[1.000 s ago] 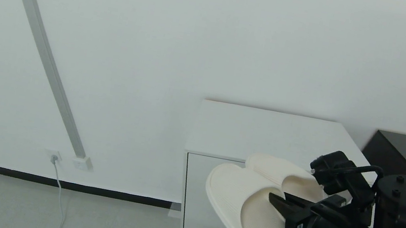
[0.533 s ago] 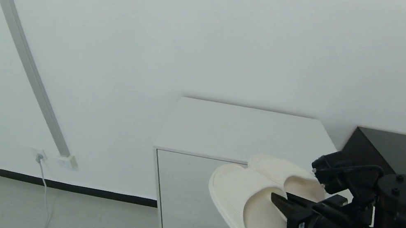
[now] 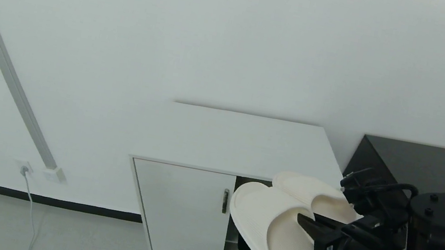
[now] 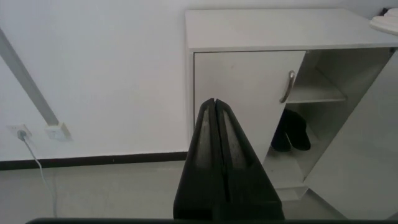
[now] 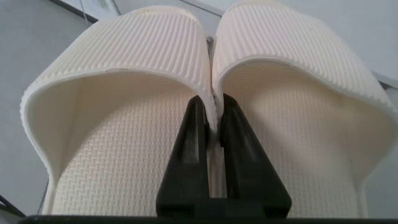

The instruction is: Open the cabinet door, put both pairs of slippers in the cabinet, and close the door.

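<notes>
White wall (image 3: 221, 28) is sliding left as I am moving the rig right; the cabinet (image 3: 242, 142) is now showing its open right half. My right gripper (image 3: 307, 222) is clamping the cream slippers (image 3: 260, 223) just before it; my left gripper (image 4: 216, 107) is closed, empty. Insertion looks next.

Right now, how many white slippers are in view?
2: one white slipper and its twin, side by side in the right gripper. The dark shape inside the cabinet may be another pair.
</notes>
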Controlling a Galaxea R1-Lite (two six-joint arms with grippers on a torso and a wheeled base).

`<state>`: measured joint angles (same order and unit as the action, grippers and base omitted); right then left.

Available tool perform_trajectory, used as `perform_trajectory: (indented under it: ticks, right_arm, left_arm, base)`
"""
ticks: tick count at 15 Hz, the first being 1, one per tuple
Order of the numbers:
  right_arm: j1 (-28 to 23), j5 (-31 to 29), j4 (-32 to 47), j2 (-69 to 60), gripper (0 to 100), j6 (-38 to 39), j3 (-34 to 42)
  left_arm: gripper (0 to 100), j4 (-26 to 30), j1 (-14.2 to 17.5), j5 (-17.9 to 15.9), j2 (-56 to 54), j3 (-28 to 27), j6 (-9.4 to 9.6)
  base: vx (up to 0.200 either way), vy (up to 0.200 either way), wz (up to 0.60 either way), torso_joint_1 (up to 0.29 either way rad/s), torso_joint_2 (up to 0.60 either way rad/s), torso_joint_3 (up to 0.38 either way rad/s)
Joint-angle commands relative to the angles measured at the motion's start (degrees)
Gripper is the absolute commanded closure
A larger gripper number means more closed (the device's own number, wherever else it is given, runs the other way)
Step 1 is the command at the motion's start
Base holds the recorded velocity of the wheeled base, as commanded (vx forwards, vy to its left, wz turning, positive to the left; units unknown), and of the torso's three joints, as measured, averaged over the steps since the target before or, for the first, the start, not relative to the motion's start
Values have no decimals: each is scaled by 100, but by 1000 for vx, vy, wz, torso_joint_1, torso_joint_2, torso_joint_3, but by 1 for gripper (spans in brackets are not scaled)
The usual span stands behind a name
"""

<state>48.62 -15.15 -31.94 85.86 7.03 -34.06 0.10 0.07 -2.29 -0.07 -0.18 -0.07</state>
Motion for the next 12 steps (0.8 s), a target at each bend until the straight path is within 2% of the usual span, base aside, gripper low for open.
perform_trajectory:
  ticks: [1, 2, 12]
  right_arm:
    - [-1, -5, 4, 19, 100, 0, 13]
    - [-1, -5, 4, 19, 100, 0, 31]
    - [-1, 4, 4, 19, 100, 0, 31]
  left_arm:
    - [100, -1, 1, 1, 7, 1, 7]
    - [100, -1, 1, 1, 7, 1, -1]
    - [100, -1, 1, 1, 7, 1, -37]
  base:
    - [0, -200, 0, 7, 2, 2]
    - [0, -200, 0, 2, 7, 2]
    - [0, 0, 0, 0, 0, 0]
